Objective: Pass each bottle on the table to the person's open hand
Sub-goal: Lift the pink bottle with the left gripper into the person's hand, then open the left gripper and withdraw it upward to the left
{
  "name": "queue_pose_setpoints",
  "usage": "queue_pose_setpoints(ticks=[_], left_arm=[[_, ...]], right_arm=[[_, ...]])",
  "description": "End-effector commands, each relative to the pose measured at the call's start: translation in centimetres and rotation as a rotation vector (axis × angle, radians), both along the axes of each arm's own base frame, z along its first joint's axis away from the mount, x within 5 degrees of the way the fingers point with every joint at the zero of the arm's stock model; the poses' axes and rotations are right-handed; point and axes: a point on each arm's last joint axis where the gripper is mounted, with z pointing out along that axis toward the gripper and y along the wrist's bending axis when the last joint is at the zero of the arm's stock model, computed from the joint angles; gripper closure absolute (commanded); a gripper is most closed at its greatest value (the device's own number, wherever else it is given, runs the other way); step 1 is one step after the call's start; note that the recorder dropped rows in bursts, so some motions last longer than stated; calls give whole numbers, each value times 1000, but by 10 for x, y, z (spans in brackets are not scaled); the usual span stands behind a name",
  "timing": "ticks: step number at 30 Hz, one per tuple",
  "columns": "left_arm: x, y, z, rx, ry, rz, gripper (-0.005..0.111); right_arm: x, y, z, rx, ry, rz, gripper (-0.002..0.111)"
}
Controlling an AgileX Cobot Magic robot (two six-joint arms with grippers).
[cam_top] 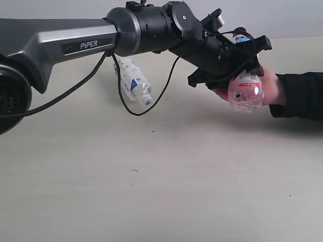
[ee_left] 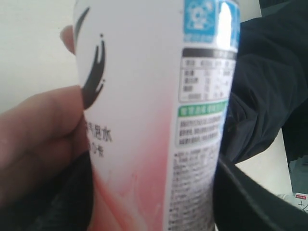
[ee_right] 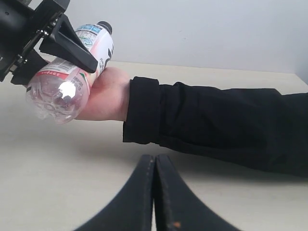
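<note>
One pink bottle [cam_top: 246,92], gripped by the left hand [cam_top: 241,68], touches the person's palm [cam_top: 272,86].

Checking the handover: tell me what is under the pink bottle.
The person's palm lies under the pink bottle, touching it. The robot's left hand, clamped on the bottle, hides most of the fingers.

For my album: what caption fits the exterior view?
Left gripper holds a pink-labelled bottle in a person's hand; a white-labelled bottle lies on the table.
</note>
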Motion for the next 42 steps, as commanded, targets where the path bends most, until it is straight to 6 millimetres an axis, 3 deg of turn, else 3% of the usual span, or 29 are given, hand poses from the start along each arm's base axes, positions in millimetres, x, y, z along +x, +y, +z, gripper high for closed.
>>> queue_pose_setpoints(ticks=[1,7,12,15,29,39,42], left_arm=[[7,6,2,-5,2,12,46],[9,10,2,8,1,-7,43],[8,10,1,20,-11,-34,15],[7,11,1,30,-22,-58,8],[5,14,3,52,-36,-119,7],[12,39,44,50,-89,-184,7],[4,43,59,70,-154,-295,7]], right_arm=[[0,0,-1,-9,-5,-2,108],[0,0,-1,-7,-5,-2,108],[0,0,-1,-7,-5,-2,108],[0,0,-1,-7,-5,-2,108],[0,0,-1,-8,-5,-2,108],[0,0,-1,-8,-5,-2,108],[0,0,-1,-8,-5,-2,108]])
